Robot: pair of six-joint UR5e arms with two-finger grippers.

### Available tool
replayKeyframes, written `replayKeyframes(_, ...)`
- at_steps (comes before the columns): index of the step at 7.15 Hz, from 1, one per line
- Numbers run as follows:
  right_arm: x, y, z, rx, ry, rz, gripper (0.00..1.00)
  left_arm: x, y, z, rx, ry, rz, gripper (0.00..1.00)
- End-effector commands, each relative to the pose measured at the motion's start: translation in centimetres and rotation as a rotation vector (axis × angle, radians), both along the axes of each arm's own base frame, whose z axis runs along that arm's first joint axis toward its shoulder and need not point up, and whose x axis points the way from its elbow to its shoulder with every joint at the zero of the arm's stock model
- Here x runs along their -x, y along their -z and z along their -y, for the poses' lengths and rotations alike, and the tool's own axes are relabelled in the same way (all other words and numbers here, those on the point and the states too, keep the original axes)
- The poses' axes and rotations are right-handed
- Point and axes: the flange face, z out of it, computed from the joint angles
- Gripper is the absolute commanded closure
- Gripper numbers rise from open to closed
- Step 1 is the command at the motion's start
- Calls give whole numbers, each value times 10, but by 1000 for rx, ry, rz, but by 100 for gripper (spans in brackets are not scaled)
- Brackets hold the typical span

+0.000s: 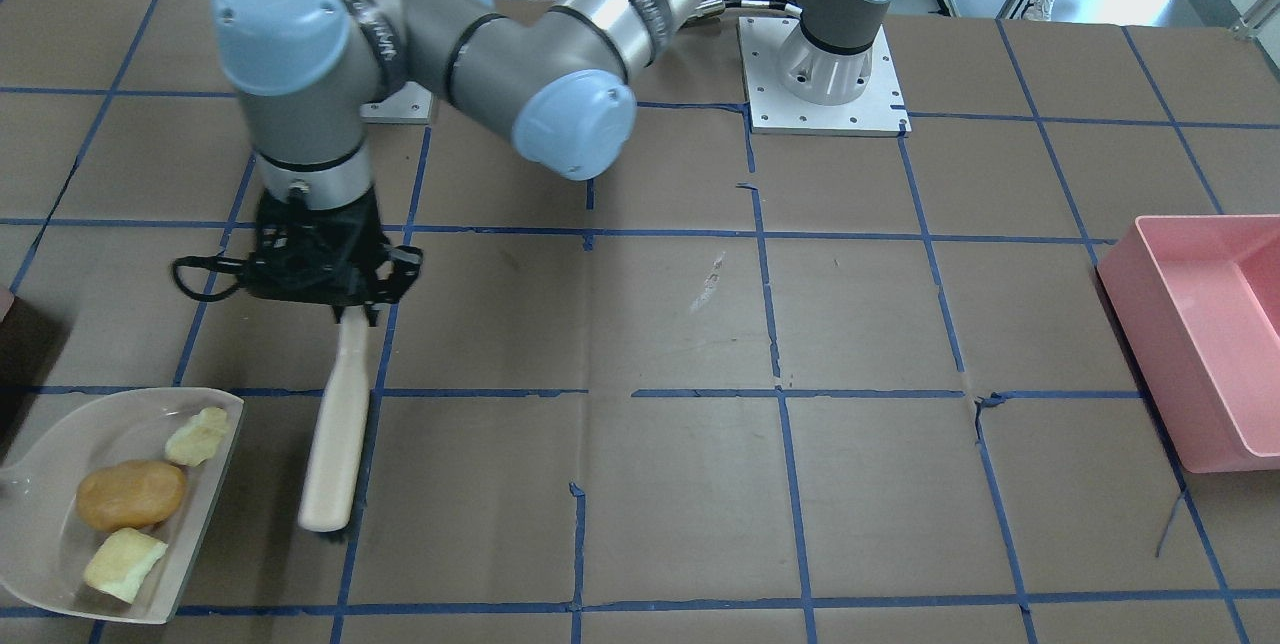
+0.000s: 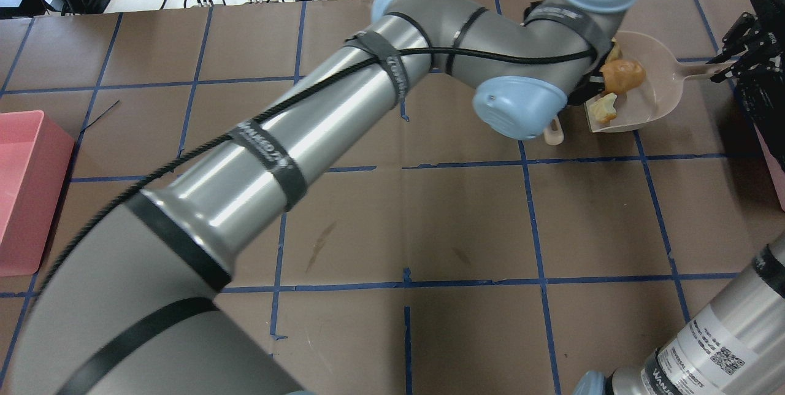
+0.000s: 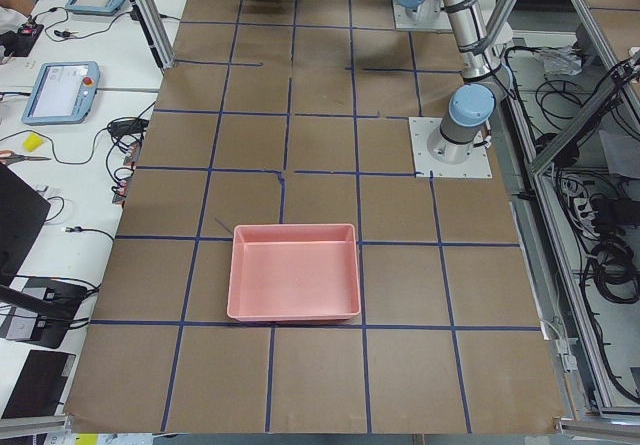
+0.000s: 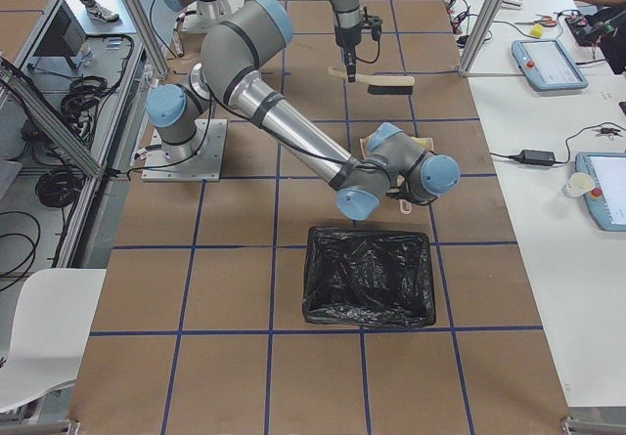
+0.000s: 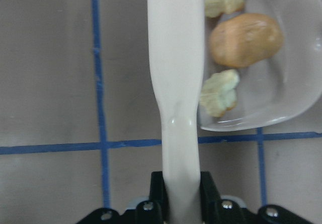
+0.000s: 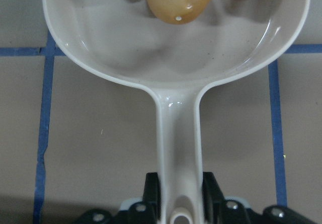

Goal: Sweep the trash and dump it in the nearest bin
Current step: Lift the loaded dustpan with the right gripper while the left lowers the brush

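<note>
A beige dustpan (image 1: 60, 444) is held up above the table and holds all three trash lumps: a tan ball (image 1: 130, 494), an orange-yellow chunk (image 1: 125, 564) and a pale green-yellow chunk (image 1: 197, 436). My right gripper (image 6: 178, 204) is shut on the dustpan's handle (image 6: 178, 138). My left gripper (image 1: 345, 309) reaches across the table and is shut on a cream brush (image 1: 335, 424), which points down beside the pan's open edge. The left wrist view shows the brush handle (image 5: 176, 58) next to the tan ball (image 5: 245, 39).
A pink bin (image 1: 1200, 344) stands at the table's far end on my left side. A black-lined bin (image 4: 370, 274) stands close to the dustpan on my right side. My long left arm (image 2: 276, 156) spans the table's middle.
</note>
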Motion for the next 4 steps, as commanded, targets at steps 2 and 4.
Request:
replayKeyframes(2,34,-43,-39,71,219,334,100,-169,15,-83,-117,-29,98,98)
replayKeyframes(4,64,-50,-67,50,301,396,100,-214,17,-151,-142,-80,108,99)
